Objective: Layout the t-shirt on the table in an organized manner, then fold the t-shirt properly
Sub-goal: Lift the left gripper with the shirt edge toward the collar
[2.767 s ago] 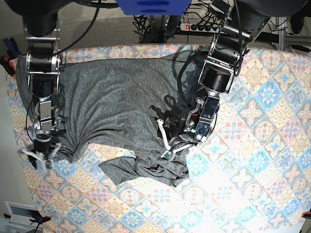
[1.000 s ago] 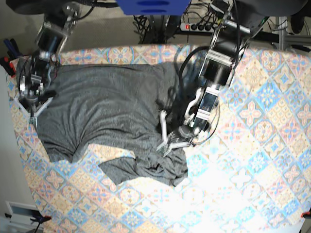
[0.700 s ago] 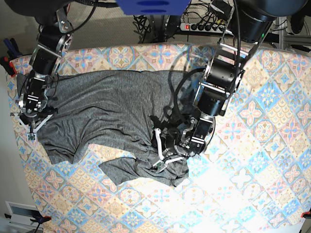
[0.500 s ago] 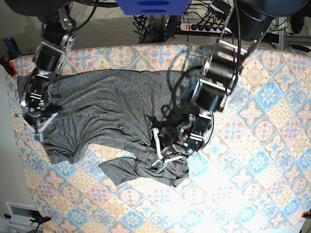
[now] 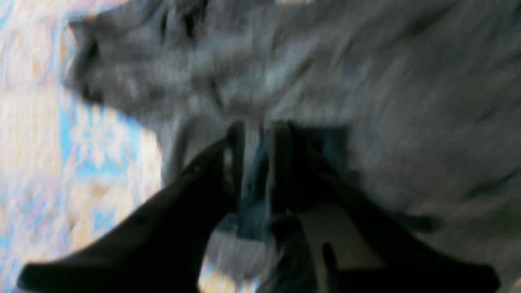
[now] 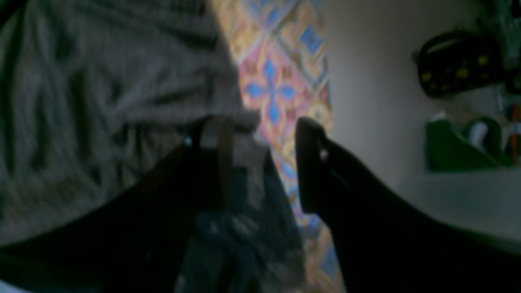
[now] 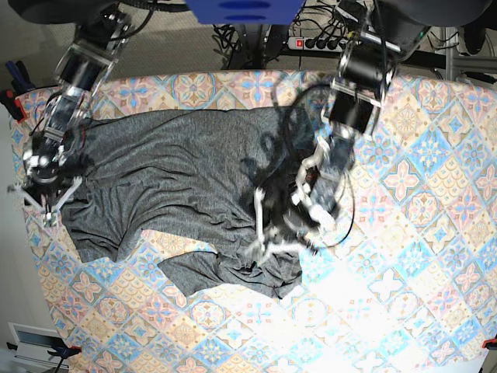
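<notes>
The heathered dark-grey short-sleeved t-shirt of thin, soft jersey [image 7: 178, 186] is lying rumpled across the counter covered in a pastel tile-pattern cloth of blue, pink and cream diamonds [image 7: 419, 256], taking up the stretch from about nine o'clock to the centre. Its upper body is spreading fairly flat with long diagonal creases, while the lower edge towards six o'clock is bunching into a doubled-over flap with ragged, wavy folds.

At the shirt's three o'clock edge the left end effector [image 7: 268, 237] is raised above the counter. Seen from its own wrist camera, the left end effector [image 5: 256, 138] is showing two dark tapering fingers [image 5: 234, 150] standing almost together with only a narrow slit between them, and the grey jersey seen through that slit is lying below, so it is not pinching the t-shirt [image 5: 366, 81]; the picture is badly smeared.

At nine o'clock the right end effector [image 7: 43, 203] is hanging over the shirt's outer edge. In its wrist view the right end effector [image 6: 264, 162] is standing clearly parted, one finger [image 6: 215, 154] lying over the grey fabric [image 6: 101, 101] and the other over the patterned cloth [image 6: 281, 81], with the hem running between them. Whether it is touching the hem I cannot tell.
</notes>
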Motion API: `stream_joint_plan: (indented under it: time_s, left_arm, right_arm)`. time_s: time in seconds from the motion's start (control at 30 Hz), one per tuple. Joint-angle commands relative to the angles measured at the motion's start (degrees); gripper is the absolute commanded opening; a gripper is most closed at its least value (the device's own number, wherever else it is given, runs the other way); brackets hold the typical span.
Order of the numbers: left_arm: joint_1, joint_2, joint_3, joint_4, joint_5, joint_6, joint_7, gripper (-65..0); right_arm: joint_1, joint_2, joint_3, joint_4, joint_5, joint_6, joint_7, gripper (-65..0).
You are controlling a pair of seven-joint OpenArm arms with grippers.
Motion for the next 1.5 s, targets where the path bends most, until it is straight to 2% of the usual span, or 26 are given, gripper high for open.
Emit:
stream_joint_plan:
  time_s: [0.0,0.07,0.2,0.3,0.33,0.47,0.57,0.7,0.77,0.93,1.07,1.2,1.47]
  left_arm:
    - [-0.2,0.4,0.3,4.0,1.3,0.3,-0.6,-53.8]
    - [2.4,0.5,1.0,10.5,4.4,0.3,2.3,-53.6]
    - [9.0,0.3,0.6,24.2,6.0,0.3,8.0,-53.6]
    - [13.3,-0.2,0.6,28.4,6.2,0.1,8.5,-53.6]
    - [14.8,-1.4,0.9,29.4,6.2,0.0,8.8,-53.6]
    - [20.0,-3.8,1.7,32.0,6.2,0.0,8.9,-53.3]
    - [23.8,-4.5,1.4,34.2,6.2,0.0,8.9,-49.0]
    - [28.1,-4.9,1.7,34.6,6.2,0.0,8.9,-38.2]
    - [29.5,-6.0,1.7,35.0,6.2,0.0,8.7,-34.9]
    - [30.4,-11.0,8.2,35.3,6.2,0.0,8.5,-35.6]
    - [30.3,-14.6,12.2,35.3,6.2,0.1,8.5,-37.1]
    - [30.5,-16.4,12.2,35.3,6.2,0.1,8.5,-37.2]
    - [29.0,-17.6,14.2,35.0,6.2,0.0,8.4,-37.2]
  right_arm:
    - [0.3,2.0,1.5,3.4,-1.1,-1.0,1.4,-41.2]
    - [-1.4,1.8,3.9,8.0,-2.7,-1.0,1.4,-41.2]
    - [-5.7,-2.4,9.1,13.7,-5.0,-0.8,0.1,-41.2]
    - [-8.5,-3.2,9.9,15.2,-4.9,-0.7,-1.2,-41.2]
    - [-9.6,-3.5,10.0,15.3,-4.8,-0.7,-1.2,-41.2]
    - [-12.6,-6.5,10.1,15.2,-4.8,-0.7,-1.2,-41.2]
    - [-13.9,-6.9,10.1,15.2,-4.8,-0.7,-1.4,-41.2]
    - [-15.3,-7.1,10.3,15.2,-4.8,-0.7,-1.7,-41.1]
    - [-15.7,-7.1,11.3,15.2,-4.8,-0.7,-1.7,-41.0]
    - [-15.7,-8.7,14.8,15.0,-4.8,-0.7,-1.7,-40.8]
    - [-16.7,-9.3,15.2,14.6,-4.8,-0.7,-1.7,-36.4]
    - [-17.8,-10.0,14.9,14.4,-4.8,-0.7,-1.3,-31.3]
    - [-17.8,-11.4,14.8,14.1,-4.9,-0.7,-1.2,-31.2]
